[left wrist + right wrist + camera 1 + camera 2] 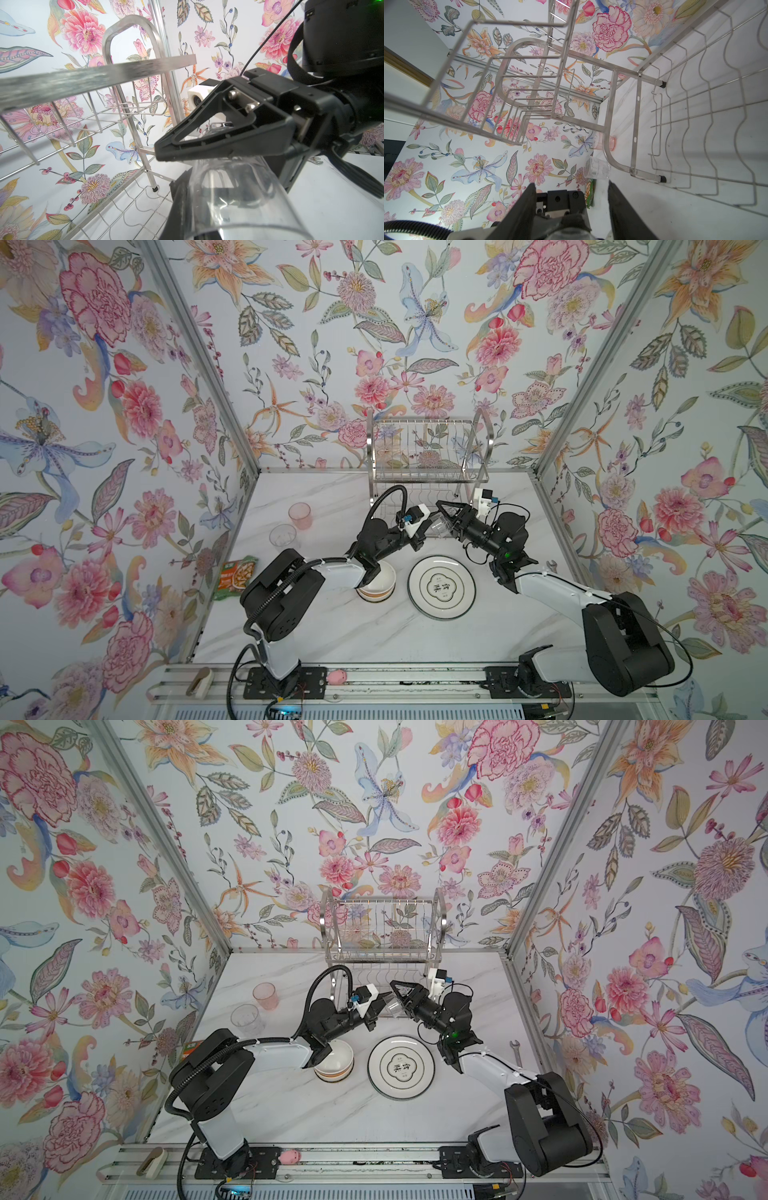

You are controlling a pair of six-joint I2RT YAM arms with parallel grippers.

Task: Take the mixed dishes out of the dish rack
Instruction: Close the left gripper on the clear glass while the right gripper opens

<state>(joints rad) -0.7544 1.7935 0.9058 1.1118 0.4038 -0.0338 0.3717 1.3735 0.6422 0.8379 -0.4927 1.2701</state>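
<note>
In both top views the two grippers meet just in front of the lower shelf of the dish rack [428, 448]. The clear cup [439, 526] hangs tilted between them, off the table. The left gripper [427, 531] is closed tight on the cup, and the right gripper [449, 517] reaches around it as well. I think this is a hand-over to the left arm.

In the left wrist view the cup [239, 197] sits in the left jaws, and one finger [207, 143] of the right gripper crosses its far end.

In the right wrist view the right fingers stand wide apart, but I cannot tell whether they press the cup. They should first open fully and draw straight back. Only then should the left arm carry the cup, keeping it away from the shelf wires, and stand it beside the pink cup [300, 515].
</note>
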